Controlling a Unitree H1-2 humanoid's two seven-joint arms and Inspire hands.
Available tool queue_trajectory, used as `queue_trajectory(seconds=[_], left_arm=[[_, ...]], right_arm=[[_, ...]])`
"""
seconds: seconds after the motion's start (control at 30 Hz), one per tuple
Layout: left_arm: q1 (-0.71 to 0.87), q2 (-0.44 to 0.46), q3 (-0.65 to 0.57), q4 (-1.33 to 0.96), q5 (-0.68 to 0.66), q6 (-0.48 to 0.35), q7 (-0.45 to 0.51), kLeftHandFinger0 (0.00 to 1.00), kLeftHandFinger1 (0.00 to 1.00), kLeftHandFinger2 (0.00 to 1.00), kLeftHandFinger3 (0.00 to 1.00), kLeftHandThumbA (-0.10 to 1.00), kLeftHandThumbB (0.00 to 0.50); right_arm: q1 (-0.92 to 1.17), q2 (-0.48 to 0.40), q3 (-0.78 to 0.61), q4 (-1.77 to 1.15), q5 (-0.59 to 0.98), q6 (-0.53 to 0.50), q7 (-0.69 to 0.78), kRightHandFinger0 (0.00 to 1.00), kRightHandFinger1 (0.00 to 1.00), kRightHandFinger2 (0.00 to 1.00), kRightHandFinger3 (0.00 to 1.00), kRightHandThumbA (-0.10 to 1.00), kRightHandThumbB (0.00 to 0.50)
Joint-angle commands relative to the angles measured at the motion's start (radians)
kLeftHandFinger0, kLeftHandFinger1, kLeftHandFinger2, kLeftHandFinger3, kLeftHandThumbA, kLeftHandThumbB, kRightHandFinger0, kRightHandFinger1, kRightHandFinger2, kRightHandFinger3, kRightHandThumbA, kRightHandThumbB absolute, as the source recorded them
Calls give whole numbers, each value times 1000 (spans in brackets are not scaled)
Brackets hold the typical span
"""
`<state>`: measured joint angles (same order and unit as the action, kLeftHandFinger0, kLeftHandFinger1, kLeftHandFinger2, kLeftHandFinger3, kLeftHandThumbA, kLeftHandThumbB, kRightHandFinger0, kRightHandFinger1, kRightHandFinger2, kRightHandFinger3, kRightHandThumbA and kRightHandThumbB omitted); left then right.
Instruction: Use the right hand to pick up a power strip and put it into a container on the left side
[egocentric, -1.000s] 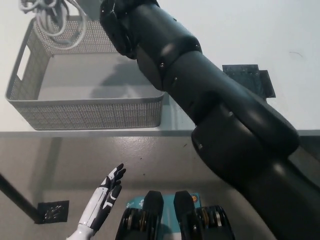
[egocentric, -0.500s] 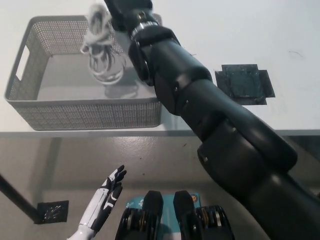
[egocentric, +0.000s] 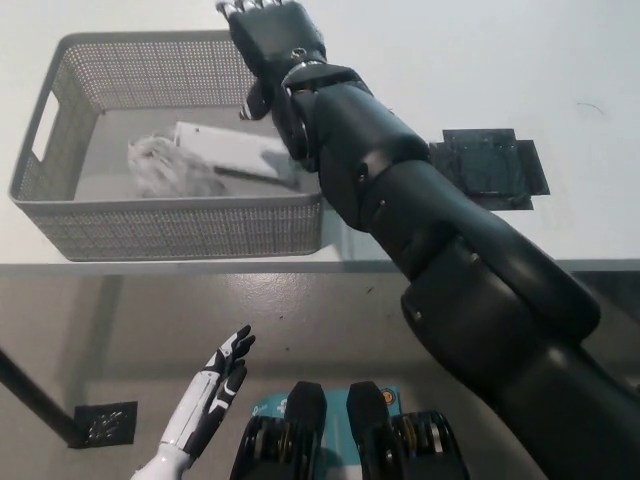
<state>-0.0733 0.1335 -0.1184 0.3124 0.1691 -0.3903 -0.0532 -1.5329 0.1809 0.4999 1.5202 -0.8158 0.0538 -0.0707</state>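
A white power strip (egocentric: 228, 152) lies inside the grey mesh basket (egocentric: 70, 225) at the table's left, its bundled white cord (egocentric: 158, 166) beside it. My black right hand (egocentric: 268, 32) hovers over the basket's far right corner, fingers apart and empty. The black right arm runs from there down to the lower right. My white left hand (egocentric: 210, 405) rests open below the table edge at the lower left.
A dark square patch (egocentric: 485, 168) lies on the white table to the right of the arm. The table's front edge (egocentric: 200, 266) runs just below the basket. A small dark plate (egocentric: 105, 423) sits on the floor at lower left.
The power strip and its cord, hanging from my right hand above the basket before, now lie inside it. The right hand has let go and opened.
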Motion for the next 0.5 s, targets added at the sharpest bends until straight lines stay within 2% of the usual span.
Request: queue_trajectory(seconds=[0.0, 0.03, 0.1, 0.13, 0.2, 0.23, 0.3, 0.33, 0.37, 0.4, 0.47], left_arm=[[-61, 28, -17, -36, 34, -9, -22, 1000, 1000, 1000, 1000, 1000, 123], [-62, 29, -17, -35, 32, -10, -24, 1000, 1000, 1000, 1000, 1000, 121], [-55, 28, -19, -36, 32, -11, -25, 1000, 1000, 1000, 1000, 1000, 120], [-55, 27, -20, -34, 32, -12, -25, 1000, 1000, 1000, 1000, 1000, 118], [-48, 26, -20, -37, 32, -7, -25, 1000, 1000, 1000, 1000, 1000, 125], [-45, 26, -21, -38, 35, -6, -25, 1000, 1000, 1000, 1000, 1000, 124], [-42, 25, -22, -38, 38, -5, -23, 1000, 1000, 1000, 1000, 1000, 120], [-42, 25, -22, -38, 38, -6, -23, 1000, 1000, 1000, 1000, 1000, 119], [-44, 26, -23, -33, 38, -11, -24, 1000, 1000, 1000, 1000, 1000, 111], [-47, 26, -23, -31, 37, -12, -24, 1000, 1000, 1000, 1000, 1000, 110], [-48, 27, -24, -29, 40, -12, -24, 1000, 1000, 1000, 1000, 1000, 108]], right_arm=[[-345, -78, -44, -86, 151, -117, 881, 1000, 1000, 1000, 1000, 937, 500], [-351, -90, -79, -98, 191, -94, 905, 1000, 1000, 1000, 1000, 879, 500], [-356, -123, -143, -141, 272, -62, 932, 1000, 1000, 1000, 1000, 872, 500], [-361, -171, -234, -219, 389, 18, 960, 1000, 1000, 1000, 1000, 855, 500], [-338, -205, -319, -378, 489, 166, 891, 1000, 1000, 1000, 1000, 797, 500], [-331, -230, -359, -454, 544, 187, 887, 1000, 1000, 1000, 1000, 950, 495], [-289, -253, -447, -631, 624, 199, 755, 1000, 1000, 1000, 1000, 1000, 420], [-274, -261, -467, -692, 632, 187, 703, 1000, 1000, 1000, 1000, 1000, 423], [-259, -279, -505, -788, 661, 130, 630, 1000, 1000, 1000, 1000, 1000, 374], [-258, -291, -534, -830, 684, 91, 595, 1000, 1000, 1000, 1000, 1000, 374], [-272, -309, -610, -872, 727, 87, 529, 1000, 1000, 1000, 1000, 1000, 391]])
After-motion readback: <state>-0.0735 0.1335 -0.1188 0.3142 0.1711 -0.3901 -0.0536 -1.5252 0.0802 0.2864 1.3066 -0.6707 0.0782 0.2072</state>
